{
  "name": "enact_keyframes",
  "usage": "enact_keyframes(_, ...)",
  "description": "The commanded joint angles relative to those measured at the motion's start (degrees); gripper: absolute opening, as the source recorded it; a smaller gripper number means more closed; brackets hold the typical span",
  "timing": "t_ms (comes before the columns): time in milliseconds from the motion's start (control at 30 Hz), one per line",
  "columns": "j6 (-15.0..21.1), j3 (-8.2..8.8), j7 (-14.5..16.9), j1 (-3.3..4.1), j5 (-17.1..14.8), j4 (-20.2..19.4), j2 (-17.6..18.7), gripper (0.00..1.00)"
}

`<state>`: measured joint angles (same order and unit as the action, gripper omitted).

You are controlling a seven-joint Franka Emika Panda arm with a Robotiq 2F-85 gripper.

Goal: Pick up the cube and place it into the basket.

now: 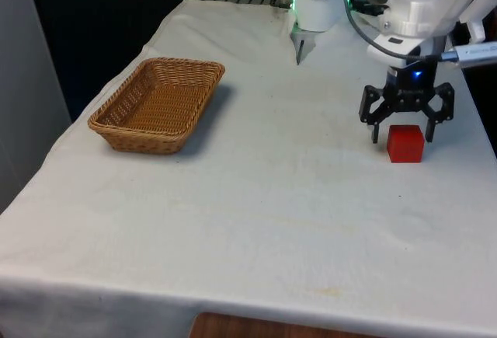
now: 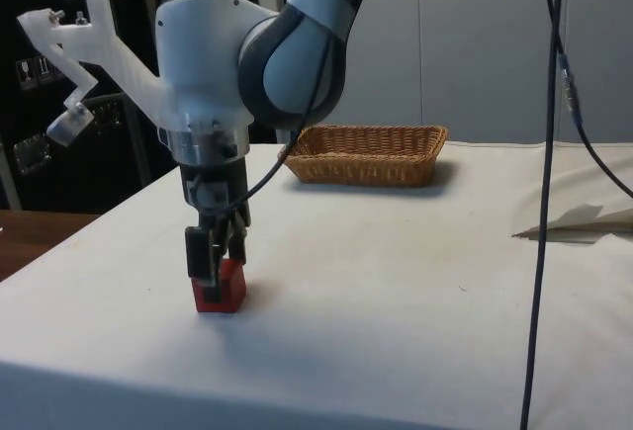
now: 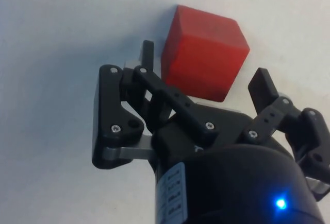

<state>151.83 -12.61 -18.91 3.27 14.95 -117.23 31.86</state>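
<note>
On the front view's left you have the wicker basket (image 1: 158, 103) on the white cloth (image 1: 256, 198), well apart from the rest. Far over on the front view's right, the red cube (image 1: 405, 143) sits on the cloth. Your gripper (image 1: 404, 127) hangs low just above and behind it, spread wide and holding nothing. From the wrist you see the cube (image 3: 204, 52) between the two fingers (image 3: 264, 89), with a gap on each side.
</note>
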Motion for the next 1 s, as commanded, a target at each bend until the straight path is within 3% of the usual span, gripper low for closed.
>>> enact_keyframes(0, 0.34, 0.0, 0.11, -0.06, 0.0, 0.17, 0.29, 1.0)
enact_keyframes(133, 0.23, 0.06, 0.06, -0.06, 0.0, 0.29, 0.29, 0.97)
enact_keyframes(233, 0.17, 0.06, 0.06, -0.06, 0.0, 0.29, 0.34, 0.63)
enact_keyframes(267, 0.11, 0.06, 0.06, -0.06, 0.0, 0.34, 0.34, 0.39)
enact_keyframes(367, 0.11, 0.06, 0.06, -0.06, 0.0, 0.34, 0.34, 0.06)
enact_keyframes(400, 0.11, 0.06, 0.06, -0.06, 0.0, 0.34, 0.34, 0.0)
enact_keyframes(667, 0.06, 0.06, 0.06, -0.06, 0.0, 0.4, 0.34, 0.01)
enact_keyframes(767, -0.86, -0.34, 0.23, -0.23, -0.4, 0.0, -1.26, 0.01)
enact_keyframes(800, -0.17, 0.06, 0.0, 0.0, 0.0, 0.29, -0.4, 0.01)
enact_keyframes(967, -2.52, -0.57, 0.46, -0.46, -0.69, -0.69, -3.84, 0.01)
